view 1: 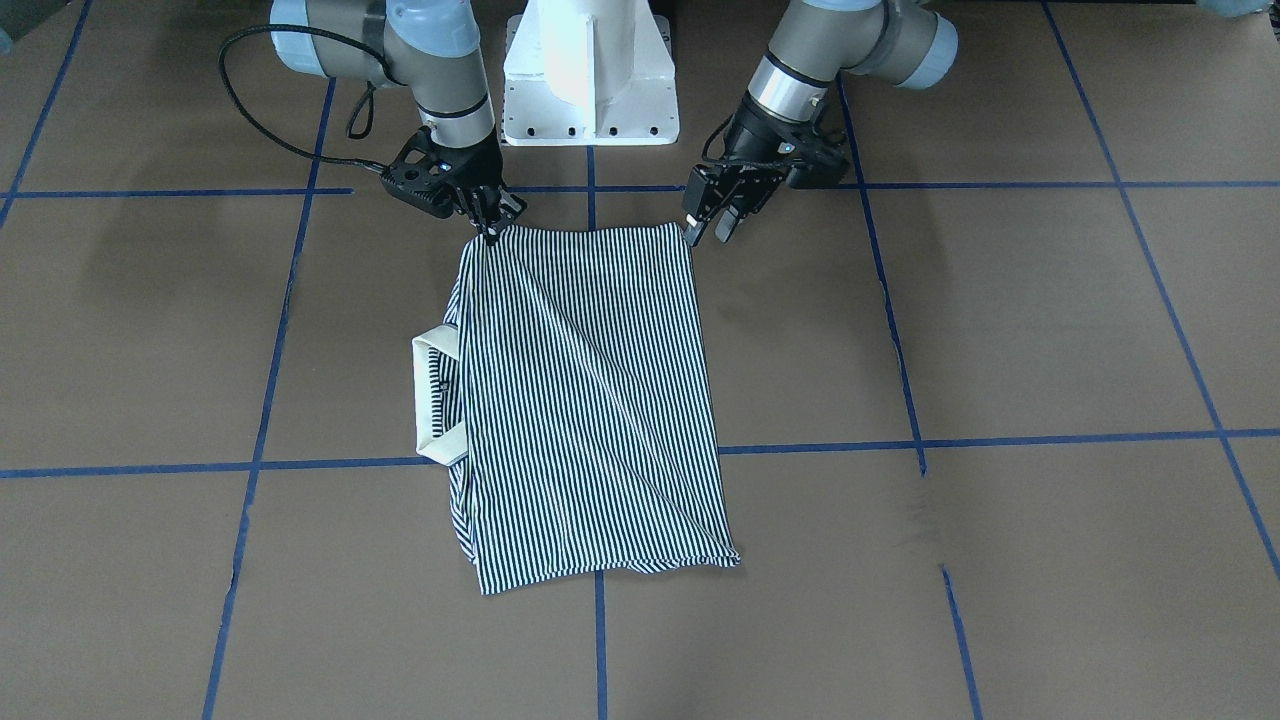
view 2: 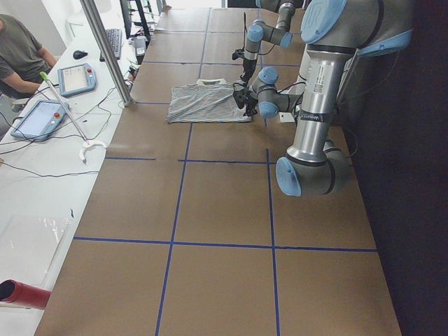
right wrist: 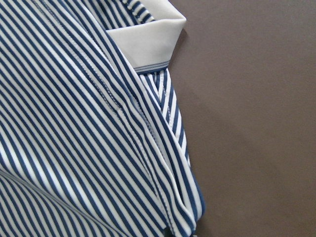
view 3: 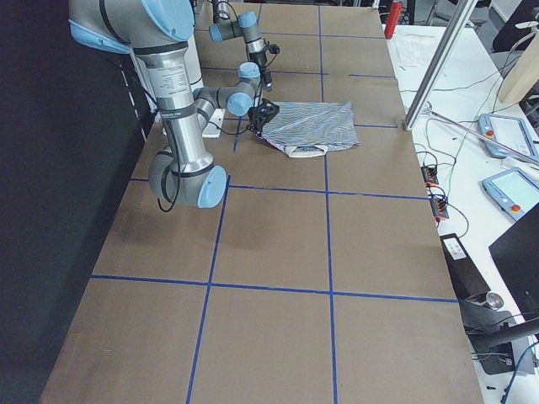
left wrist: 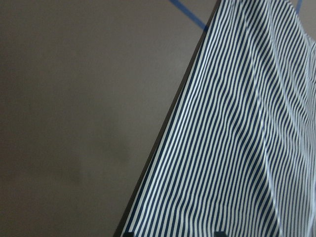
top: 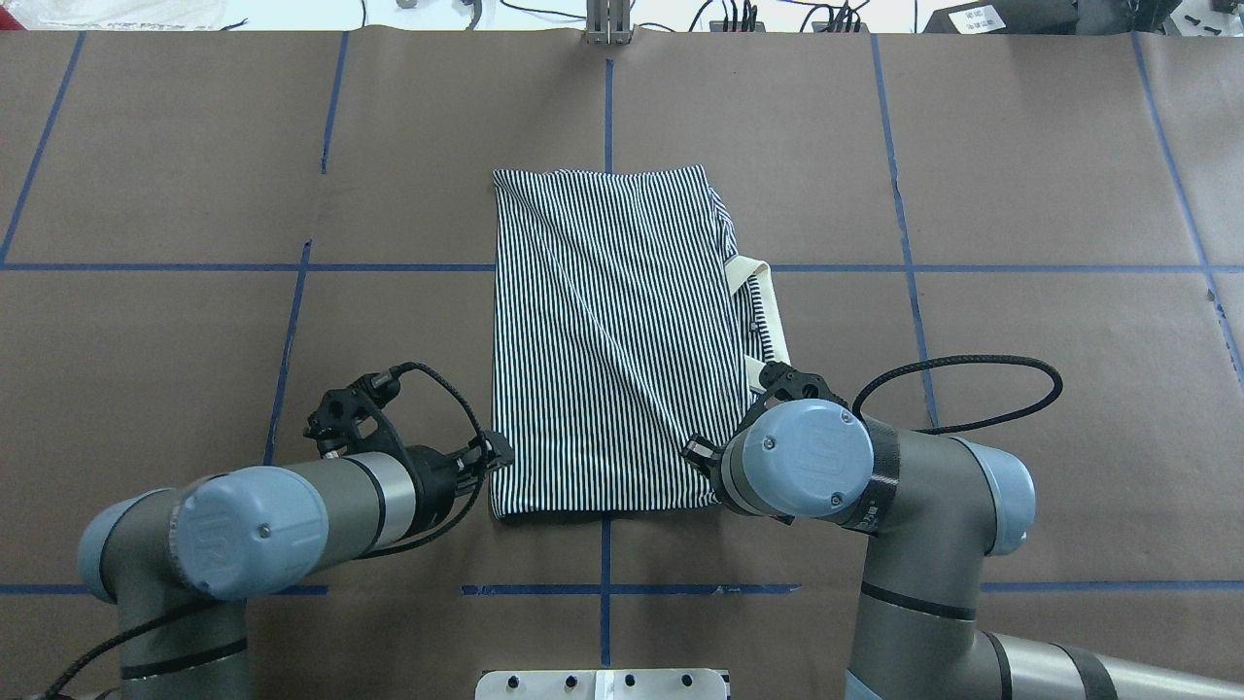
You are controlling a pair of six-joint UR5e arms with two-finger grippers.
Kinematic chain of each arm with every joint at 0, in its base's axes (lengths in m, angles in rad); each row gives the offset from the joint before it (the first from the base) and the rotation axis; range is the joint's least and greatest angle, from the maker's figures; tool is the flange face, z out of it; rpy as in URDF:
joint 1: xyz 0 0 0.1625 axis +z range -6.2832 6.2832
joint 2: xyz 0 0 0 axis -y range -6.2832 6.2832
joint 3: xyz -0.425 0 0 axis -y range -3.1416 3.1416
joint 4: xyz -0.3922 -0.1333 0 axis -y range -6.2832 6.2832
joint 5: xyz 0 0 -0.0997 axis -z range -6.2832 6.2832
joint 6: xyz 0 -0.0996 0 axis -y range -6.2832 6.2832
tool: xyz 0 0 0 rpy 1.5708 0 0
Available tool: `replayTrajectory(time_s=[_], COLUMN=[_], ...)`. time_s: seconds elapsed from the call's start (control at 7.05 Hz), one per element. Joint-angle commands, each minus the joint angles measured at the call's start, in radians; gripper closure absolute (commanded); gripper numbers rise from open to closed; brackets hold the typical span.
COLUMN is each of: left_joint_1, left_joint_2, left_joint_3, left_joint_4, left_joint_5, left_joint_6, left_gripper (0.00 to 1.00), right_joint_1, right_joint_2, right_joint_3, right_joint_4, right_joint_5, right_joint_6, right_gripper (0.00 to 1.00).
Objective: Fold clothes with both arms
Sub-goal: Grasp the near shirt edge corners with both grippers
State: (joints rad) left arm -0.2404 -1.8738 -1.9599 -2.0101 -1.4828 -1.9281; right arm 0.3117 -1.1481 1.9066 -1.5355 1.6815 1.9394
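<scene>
Brown paper marked off with blue tape lines [top: 146,265] covers the table [top: 194,194]. The shirt [top: 603,340] lies flat near its middle. It is already folded into a long, narrow rectangle, with a few diagonal creases across the top layer. Seen from overhead, its cream collar [view 1: 425,400] sticks out from the long edge at 3 o'clock, and the short edge nearest the robot is at 6 o'clock.

Both arms work on that near edge. The right gripper [view 1: 490,228] is at the 5 o'clock corner. Its fingers are pressed together on the fabric, and the corner looks pinched and slightly gathered. The left gripper [view 1: 708,228] is at the 7 o'clock corner, still in the air a little above the cloth. Its fingers are spread, and its wrist camera shows the striped edge running just left of the two fingertips.

My reading is that this is the grasping stage of a lengthwise fold, with one corner held and the other only lined up. The next move would be for the left fingers to come down and close on all the layers at their corner. Both arms would then lift together and carry the near edge towards 12 o'clock, at the same height and pace. If only the top layer is caught, the earlier folds could come undone.
</scene>
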Motion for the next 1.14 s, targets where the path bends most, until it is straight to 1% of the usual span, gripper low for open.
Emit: replayTrajectory(time_s=[0.0,0.28,0.57,0.99], left_joint_1=[0.055,0.062,0.061,0.044], left_joint_2=[-0.022,-0.025,-0.025,-0.025], left_joint_3=[0.036,0.064,0.064,0.064], left_joint_4=[0.047,0.047,0.048,0.050], left_joint_5=[0.010,0.010,0.010,0.010], left_joint_6=[-0.011,-0.011,-0.009,0.001], left_gripper=[0.38,0.39,0.43,0.45], right_joint_1=[0.001,0.000,0.001,0.001], right_joint_2=[0.001,-0.001,-0.001,-0.001], right_joint_3=[0.000,-0.001,0.000,-0.001], right_joint_4=[0.000,0.000,0.000,0.000], right_joint_5=[0.001,0.001,0.001,0.001], right_joint_6=[0.000,0.000,0.000,0.000], right_gripper=[1.00,1.00,1.00,1.00])
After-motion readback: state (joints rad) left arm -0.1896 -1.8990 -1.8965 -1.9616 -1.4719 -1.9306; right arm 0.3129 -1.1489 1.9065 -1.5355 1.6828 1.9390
